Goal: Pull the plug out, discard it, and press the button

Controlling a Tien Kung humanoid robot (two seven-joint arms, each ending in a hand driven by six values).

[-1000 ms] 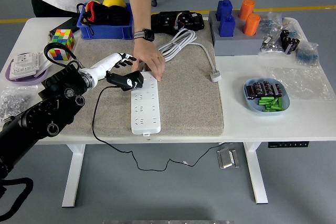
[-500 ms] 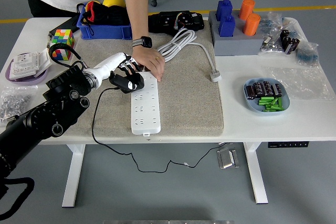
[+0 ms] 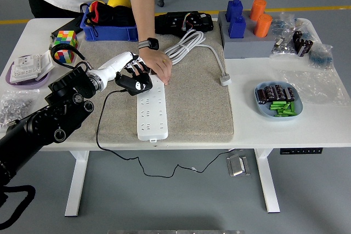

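On the grey mat (image 3: 192,108), left hand (image 3: 131,69) with fingers curled over black plug (image 3: 136,84) at power strip (image 3: 151,109)'s eleven o'clock end, person's hand (image 3: 157,65) pressing strip's top, at one o'clock of plug.

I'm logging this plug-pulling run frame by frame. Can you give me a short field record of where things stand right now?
left hand: white robot hand at the black plug adapter; grasp unclear
plug: at the far end of the white power strip, black cord trailing off the table's near edge
person: a person's hand pressing down the strip's far end
surface: grey felt mat on the white table
right hand: not in view
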